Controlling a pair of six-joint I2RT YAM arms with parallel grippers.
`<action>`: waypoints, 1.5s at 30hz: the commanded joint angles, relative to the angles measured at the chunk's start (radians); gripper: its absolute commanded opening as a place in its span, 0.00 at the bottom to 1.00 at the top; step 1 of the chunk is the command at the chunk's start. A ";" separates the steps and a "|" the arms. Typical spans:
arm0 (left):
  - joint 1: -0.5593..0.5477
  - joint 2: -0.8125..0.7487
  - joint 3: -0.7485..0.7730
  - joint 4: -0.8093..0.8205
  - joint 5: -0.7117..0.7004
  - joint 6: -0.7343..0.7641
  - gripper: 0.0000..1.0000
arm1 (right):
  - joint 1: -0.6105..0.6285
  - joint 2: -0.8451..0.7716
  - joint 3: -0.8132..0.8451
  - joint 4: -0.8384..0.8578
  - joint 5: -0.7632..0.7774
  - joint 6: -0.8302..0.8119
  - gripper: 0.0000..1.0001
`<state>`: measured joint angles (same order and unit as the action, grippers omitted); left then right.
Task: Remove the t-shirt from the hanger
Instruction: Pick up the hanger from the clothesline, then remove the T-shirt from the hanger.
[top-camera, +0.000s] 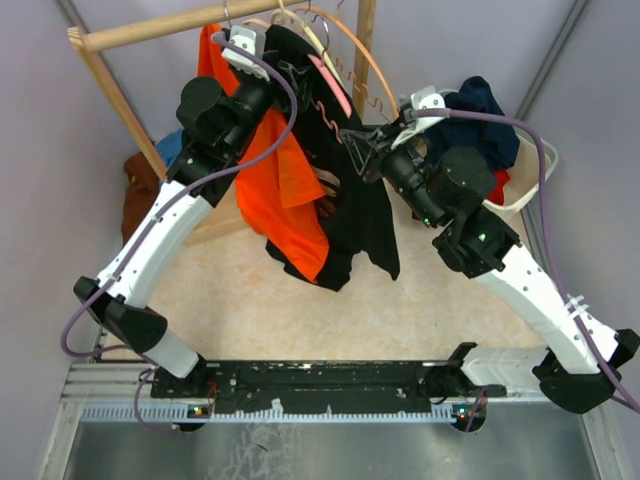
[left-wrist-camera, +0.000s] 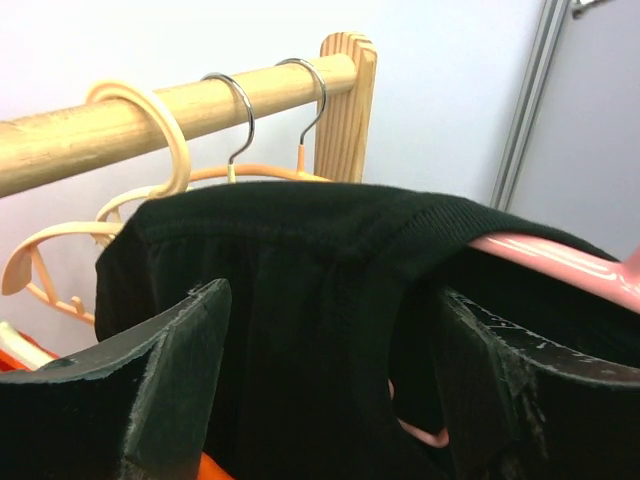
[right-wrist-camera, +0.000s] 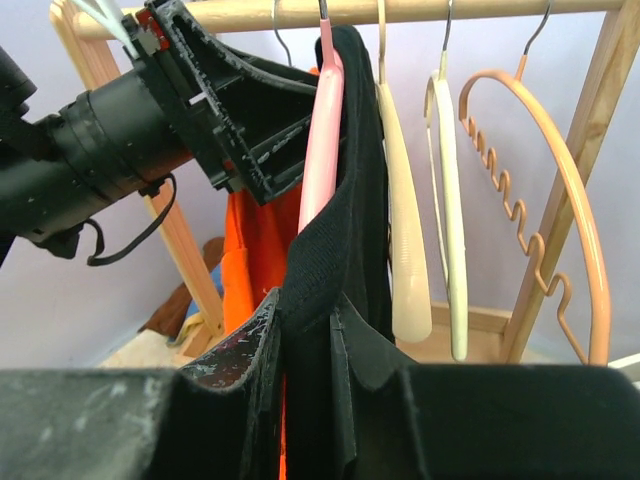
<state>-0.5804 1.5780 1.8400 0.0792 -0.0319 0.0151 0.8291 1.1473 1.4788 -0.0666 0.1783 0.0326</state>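
**Midway: working the black t-shirt off its pink hanger**

The t-shirt (top-camera: 365, 215) is hanging on the pink hanger (top-camera: 330, 85), which is hooking over the wooden rail (top-camera: 150, 32) at the back of the table (top-camera: 250, 310). The right fingers (right-wrist-camera: 250, 370) are clenching a fold of the shirt's edge below the hanger and drawing the cloth out toward the right arm's side. The left fingers (left-wrist-camera: 170, 370) are standing released and wide, straddling the collar and shoulder at the top. Cloth is lying between them, but nothing is being gripped.

By my reading, the step in hand is getting a second hold near the neckline, and the shirt is nowhere near off: both shoulders are sitting on the hanger. The next move is probably calling for the left fingers to close on the collar or on the pink arm showing beside it. The shoulder can then be slid off the arm's end while the right side is holding tension.

An orange garment (top-camera: 295, 190) is hanging just beside the shirt and touching it, so a careless pinch risks taking both. Cream hangers (right-wrist-camera: 408, 250) and a wavy peach hanger (right-wrist-camera: 575, 200) are crowding the rail on the other side and could snag or swing. A basket (top-camera: 530, 185) of clothes is sitting off to the right, near the right arm.
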 joint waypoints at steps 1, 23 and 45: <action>0.004 0.020 0.059 0.056 0.012 -0.006 0.76 | 0.007 -0.062 0.004 0.144 -0.018 0.016 0.00; 0.001 -0.083 0.050 -0.109 0.587 -0.091 0.06 | 0.008 0.011 0.031 0.174 0.021 0.004 0.00; 0.001 -0.060 0.037 0.128 0.462 -0.061 0.75 | 0.007 0.016 0.023 0.143 -0.015 -0.004 0.00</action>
<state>-0.5762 1.4677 1.8343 0.1631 0.4229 -0.0513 0.8291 1.1881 1.4536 -0.0498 0.1860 0.0441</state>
